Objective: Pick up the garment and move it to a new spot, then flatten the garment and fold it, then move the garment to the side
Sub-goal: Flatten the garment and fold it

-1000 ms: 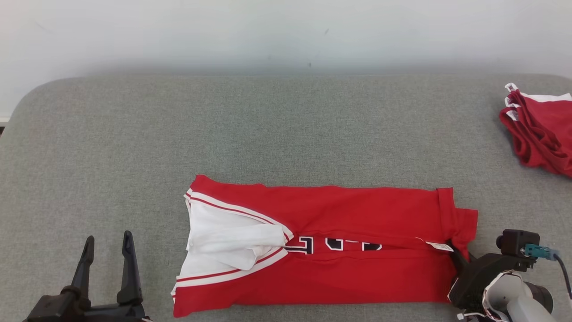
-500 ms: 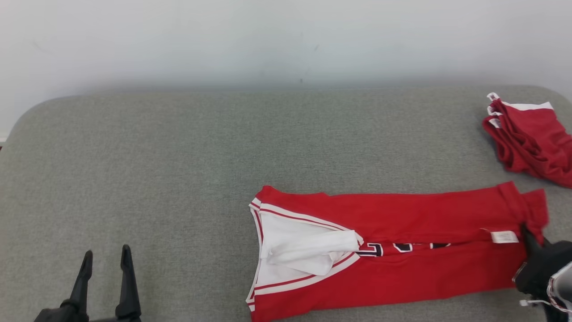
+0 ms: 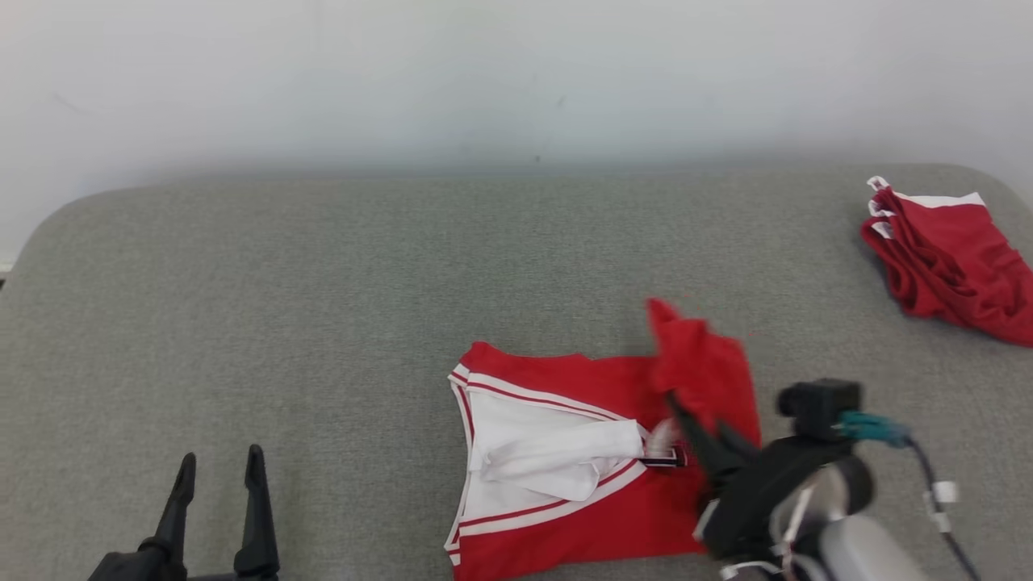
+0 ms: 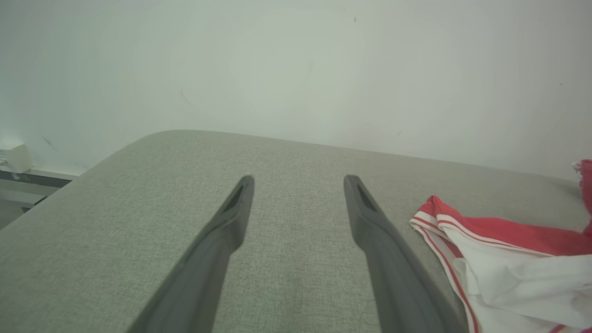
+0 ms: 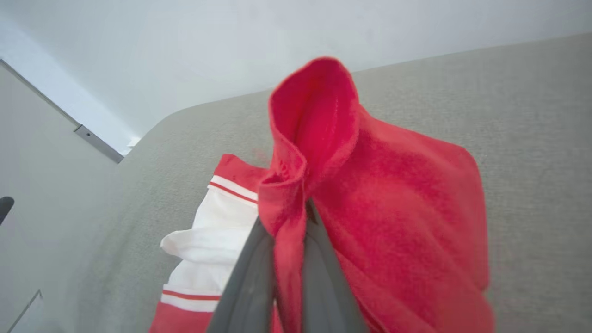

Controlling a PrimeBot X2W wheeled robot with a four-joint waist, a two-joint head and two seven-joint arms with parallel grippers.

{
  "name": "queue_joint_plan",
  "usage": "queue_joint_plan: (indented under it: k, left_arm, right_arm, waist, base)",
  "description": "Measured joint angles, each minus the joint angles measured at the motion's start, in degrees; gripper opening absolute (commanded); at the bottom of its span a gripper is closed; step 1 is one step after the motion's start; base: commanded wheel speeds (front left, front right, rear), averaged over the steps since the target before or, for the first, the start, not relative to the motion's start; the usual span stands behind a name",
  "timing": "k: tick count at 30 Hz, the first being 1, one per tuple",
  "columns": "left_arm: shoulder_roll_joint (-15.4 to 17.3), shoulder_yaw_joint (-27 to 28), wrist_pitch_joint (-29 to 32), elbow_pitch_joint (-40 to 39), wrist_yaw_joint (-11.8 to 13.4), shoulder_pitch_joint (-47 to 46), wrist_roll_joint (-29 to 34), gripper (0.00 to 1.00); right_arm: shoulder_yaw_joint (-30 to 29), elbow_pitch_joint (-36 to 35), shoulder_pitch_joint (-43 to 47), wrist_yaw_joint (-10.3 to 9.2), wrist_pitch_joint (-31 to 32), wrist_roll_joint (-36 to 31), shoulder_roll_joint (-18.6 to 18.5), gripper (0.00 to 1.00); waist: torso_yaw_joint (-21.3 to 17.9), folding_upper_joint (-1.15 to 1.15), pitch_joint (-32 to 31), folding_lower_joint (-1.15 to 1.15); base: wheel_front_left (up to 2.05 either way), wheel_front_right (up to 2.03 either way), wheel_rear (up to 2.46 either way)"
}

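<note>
While right fingers (image 5: 252,277) clamp the garment (image 3: 581,379), left fingers (image 4: 367,231) gape over grey, seemingly fabric surface (image 3: 323,282).

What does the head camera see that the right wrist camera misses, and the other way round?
Head view: a second heap of red clothes at the far right of the grey padded surface.
Right wrist view: up close, a fold of the red garment pinched between the shut right jaws, and a metal-edged panel at the left.
Both: the red garment with its white trim, lying on the grey padded surface.
</note>
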Motion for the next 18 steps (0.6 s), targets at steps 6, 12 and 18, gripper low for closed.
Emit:
queue_joint_plan:
  k: [6, 12, 18]
  left_arm:
    - [-0.05, -1.49, 0.0, 0.45, 0.0, -0.66, -0.02, 1.0]
    - [-0.14, -3.68, 0.0, 1.64, 0.0, -1.64, -0.25, 1.0]
    - [-0.08, -4.7, 0.0, 2.89, 0.0, -2.57, -0.69, 1.0]
  right_arm:
    - [4.02, -0.67, -0.47, 0.0, 0.34, -0.2, 5.1, 0.0]
    - [6.26, 4.02, -3.16, 0.0, -1.08, -0.22, 7.9, 0.0]
    - [8.26, 11.27, -5.25, 0.0, -4.56, 0.68, 8.76, 1.0]
  waist:
    - [2.05, 0.0, 0.01, 0.0]
    - [5.03, 0.0, 0.31, 0.0]
    - [7.57, 0.0, 0.85, 0.0]
  base:
    - [0.0, 0.0, 0.0]
    - [0.0, 0.0, 0.0]
    - [0.0, 0.0, 0.0]
